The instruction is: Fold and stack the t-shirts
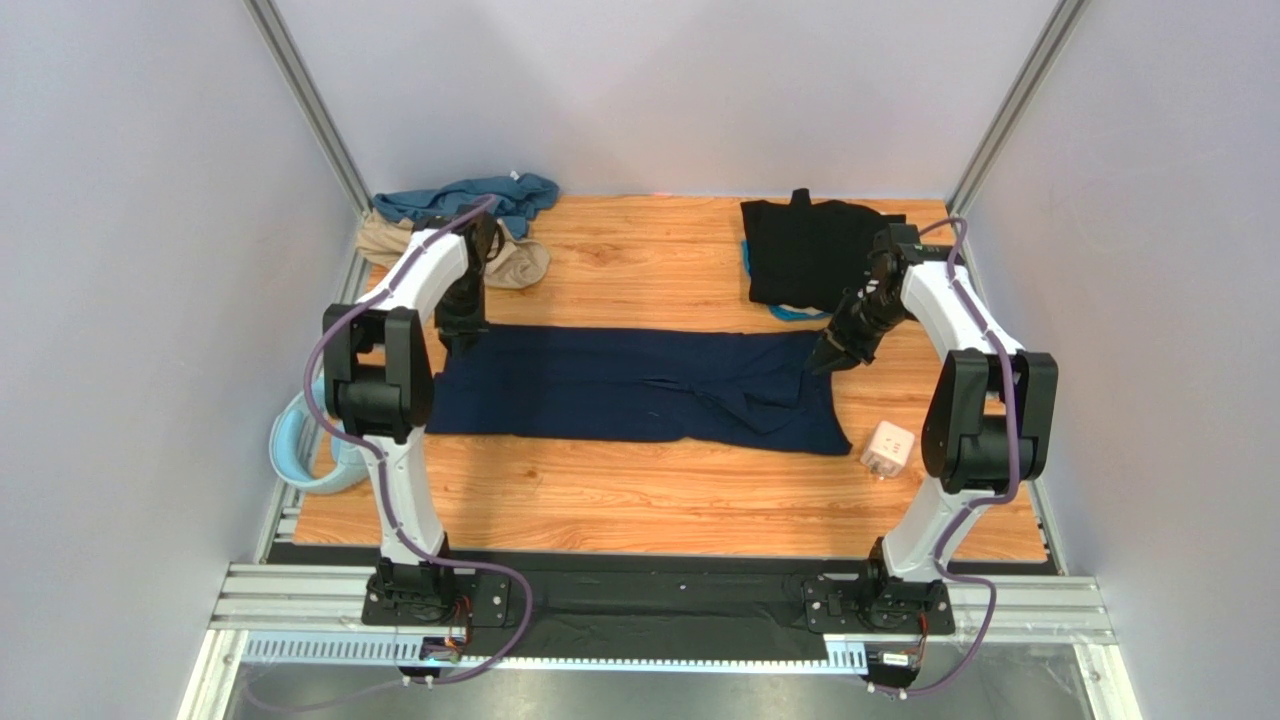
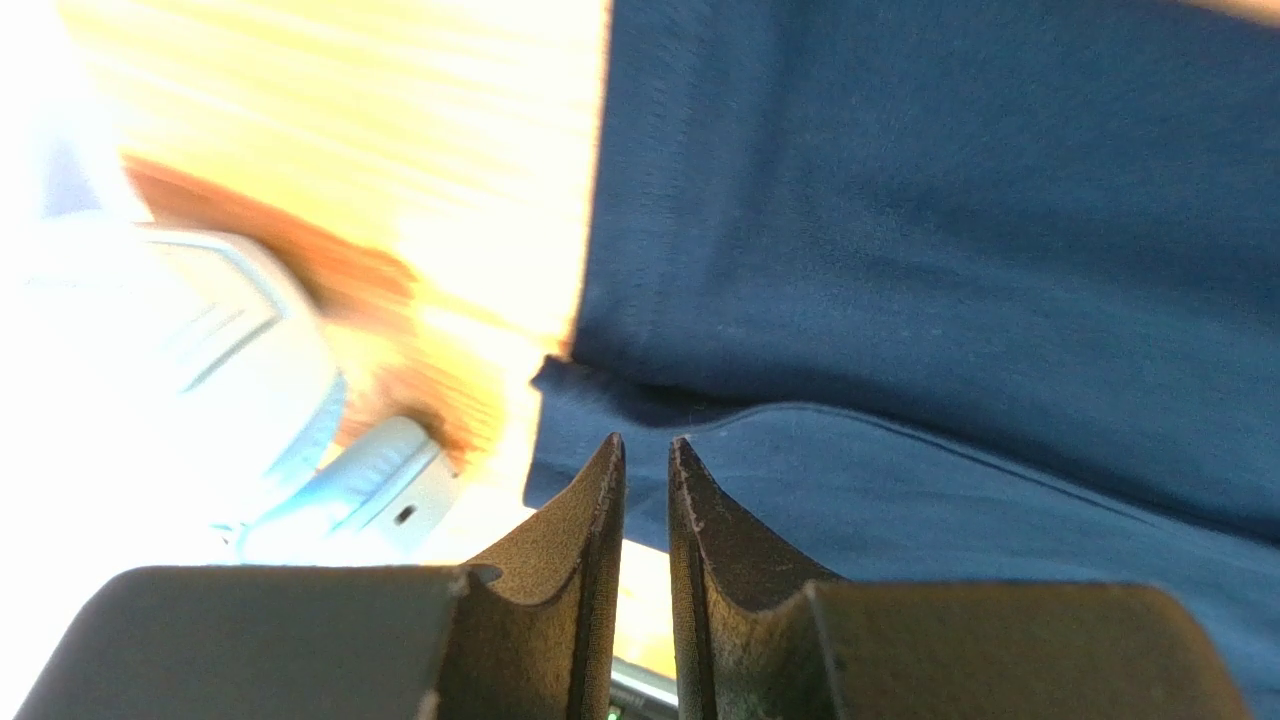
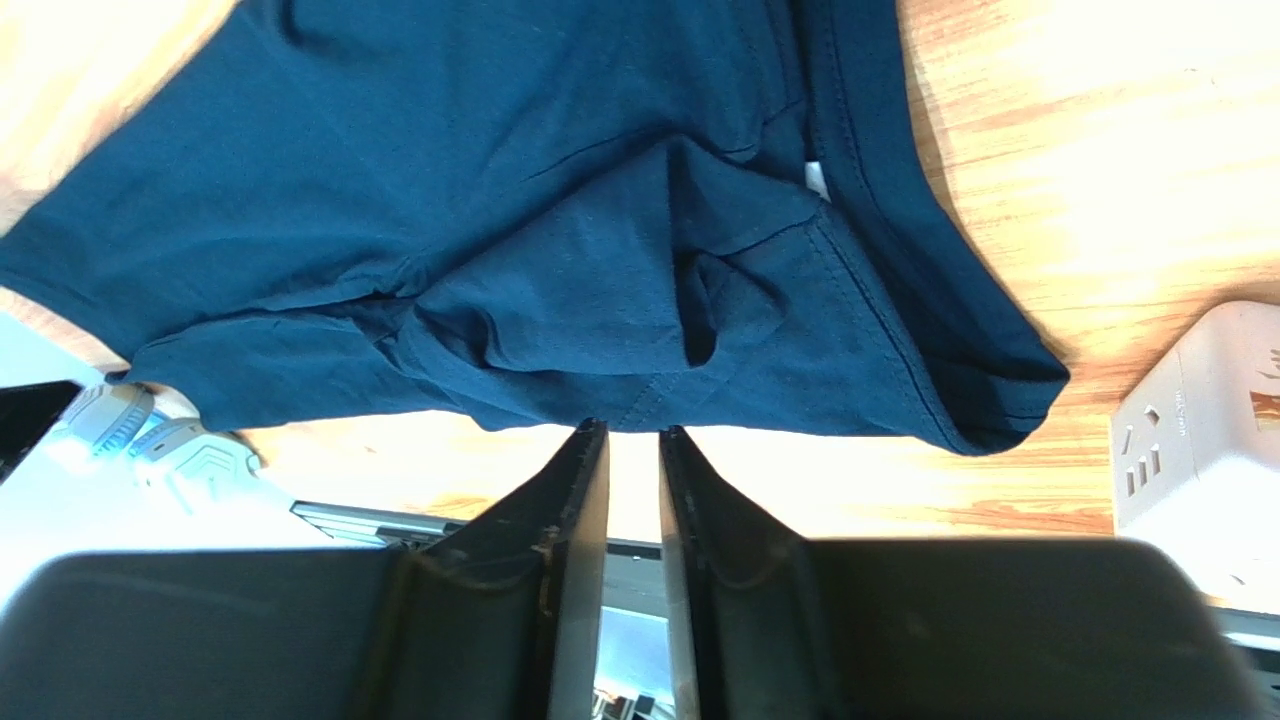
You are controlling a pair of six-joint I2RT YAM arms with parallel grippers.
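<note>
A dark navy t-shirt (image 1: 631, 387) lies flat as a long folded band across the middle of the table. My left gripper (image 1: 458, 338) hovers at its far left corner, jaws a little apart and empty; in the left wrist view the gripper (image 2: 646, 443) sits just above the navy cloth (image 2: 932, 225). My right gripper (image 1: 827, 357) is at the shirt's far right corner, also slightly open and empty (image 3: 631, 431), with the navy shirt (image 3: 526, 225) beyond its tips. A black t-shirt (image 1: 812, 248) lies folded at the back right. A teal t-shirt (image 1: 466, 198) and a tan one (image 1: 519, 266) lie crumpled at the back left.
A pale blue plastic ring (image 1: 293, 450) hangs off the table's left edge, also in the left wrist view (image 2: 226, 345). A small white cube (image 1: 887, 447) sits right of the navy shirt's near corner, and shows in the right wrist view (image 3: 1202, 435). Grey walls enclose the table.
</note>
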